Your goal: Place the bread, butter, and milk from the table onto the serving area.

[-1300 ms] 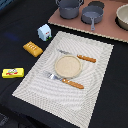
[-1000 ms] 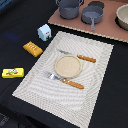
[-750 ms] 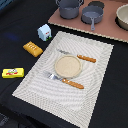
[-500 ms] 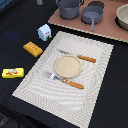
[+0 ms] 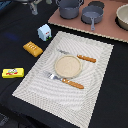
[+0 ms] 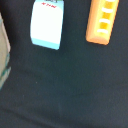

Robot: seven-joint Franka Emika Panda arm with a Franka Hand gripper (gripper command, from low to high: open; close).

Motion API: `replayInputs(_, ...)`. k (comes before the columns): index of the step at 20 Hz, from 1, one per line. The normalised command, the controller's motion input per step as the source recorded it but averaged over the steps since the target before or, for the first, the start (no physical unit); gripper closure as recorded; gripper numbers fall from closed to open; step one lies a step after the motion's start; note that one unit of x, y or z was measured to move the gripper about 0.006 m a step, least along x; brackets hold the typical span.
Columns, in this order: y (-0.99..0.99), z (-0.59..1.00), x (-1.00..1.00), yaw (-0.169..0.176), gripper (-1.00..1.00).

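The milk [image 5: 44,32], a light-blue and white carton, stands on the black table [image 5: 15,30] by the far corner of the striped serving area [image 5: 95,80]. The orange bread [image 5: 32,48] lies nearer, and the yellow butter [image 5: 12,73] nearer still, both on the table off the mat. My gripper [image 5: 35,6] shows only partly at the exterior view's top edge, above and behind the milk; its jaws are unclear. The wrist view shows the milk [image 6: 47,27] and bread [image 6: 102,20] from above, with no fingers in sight.
On the mat are a round tan plate [image 5: 67,65], a fork [image 5: 65,80] and a knife [image 5: 80,56]. Behind it, the brownish-pink counter [image 5: 107,31] holds two grey pots [image 5: 69,7] [image 5: 92,15] and a bowl [image 5: 122,17].
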Motion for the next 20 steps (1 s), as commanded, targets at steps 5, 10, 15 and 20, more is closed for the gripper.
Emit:
replayInputs(5,-0.45,-0.23,0.03,0.000,-1.00)
replayInputs(10,-0.39,-0.37,-0.04,0.000,-1.00)
replayInputs(15,-0.28,-0.52,-0.11,0.000,-1.00)
replayInputs(20,-0.10,-0.65,-0.22,0.000,-1.00)
